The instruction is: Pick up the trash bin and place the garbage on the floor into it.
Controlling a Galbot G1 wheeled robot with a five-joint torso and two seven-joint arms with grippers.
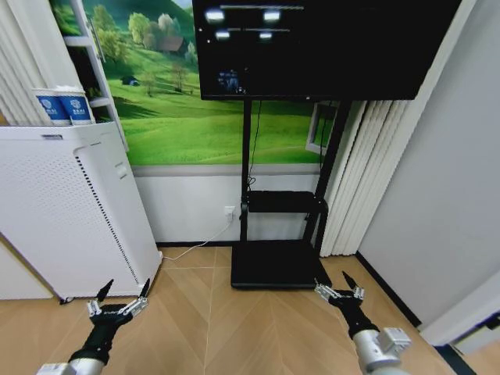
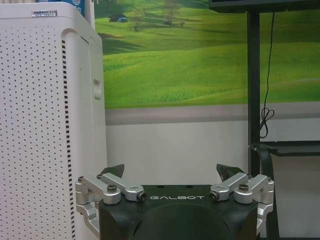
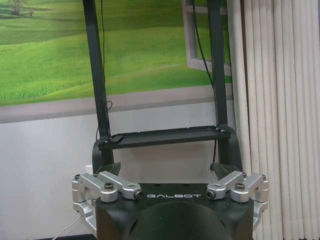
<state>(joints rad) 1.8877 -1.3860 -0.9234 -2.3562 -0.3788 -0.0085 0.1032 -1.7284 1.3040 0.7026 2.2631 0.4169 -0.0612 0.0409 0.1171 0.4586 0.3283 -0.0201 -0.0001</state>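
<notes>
My left hand [image 1: 117, 299] and right hand [image 1: 338, 286] hang wide open, empty, above the wooden floor [image 1: 234, 328]; "GALBOT" is printed on each wrist.

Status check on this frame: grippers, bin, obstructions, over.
Left gripper open, low beside white air purifier. Right gripper open, near TV stand base. Both empty, facing wall.
</notes>
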